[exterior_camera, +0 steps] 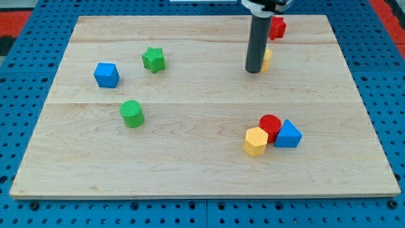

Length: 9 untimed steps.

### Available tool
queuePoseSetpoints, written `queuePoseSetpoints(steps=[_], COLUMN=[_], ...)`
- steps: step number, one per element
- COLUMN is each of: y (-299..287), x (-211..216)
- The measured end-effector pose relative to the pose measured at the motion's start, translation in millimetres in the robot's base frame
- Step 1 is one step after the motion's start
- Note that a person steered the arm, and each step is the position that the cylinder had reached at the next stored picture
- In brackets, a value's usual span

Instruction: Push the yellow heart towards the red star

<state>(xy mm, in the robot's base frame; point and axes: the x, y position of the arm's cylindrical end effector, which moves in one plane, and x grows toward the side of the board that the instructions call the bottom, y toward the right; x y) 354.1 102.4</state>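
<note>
Tip: my tip (254, 71) stands on the wooden board (190, 171), near the view's top, touching or almost touching the left side of the small yellow heart block (267, 58).
Claw: there is no claw; the arm ends in a plain dark rod, so nothing can open, close or hold.
Yellow heart: it is mostly hidden behind the rod, only its right edge shows.
Red star: the red star block (277, 27) lies just above and to the right of the heart, near the board's top edge, partly hidden.
Step in hand: I judge the push is nearly finished.
How to do it well: push slowly up and right, keep the tip behind the heart's middle so it does not slip aside, and stop before the star goes off the board.
Others: the green star block (153, 59), blue cube (106, 75) and green cylinder (132, 114) are well apart.
</note>
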Motion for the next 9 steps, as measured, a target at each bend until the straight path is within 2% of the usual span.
queuePoseSetpoints(steps=[2, 6, 9], y=[8.3, 45.8, 51.1], x=[-44.7, -39.3, -61.0])
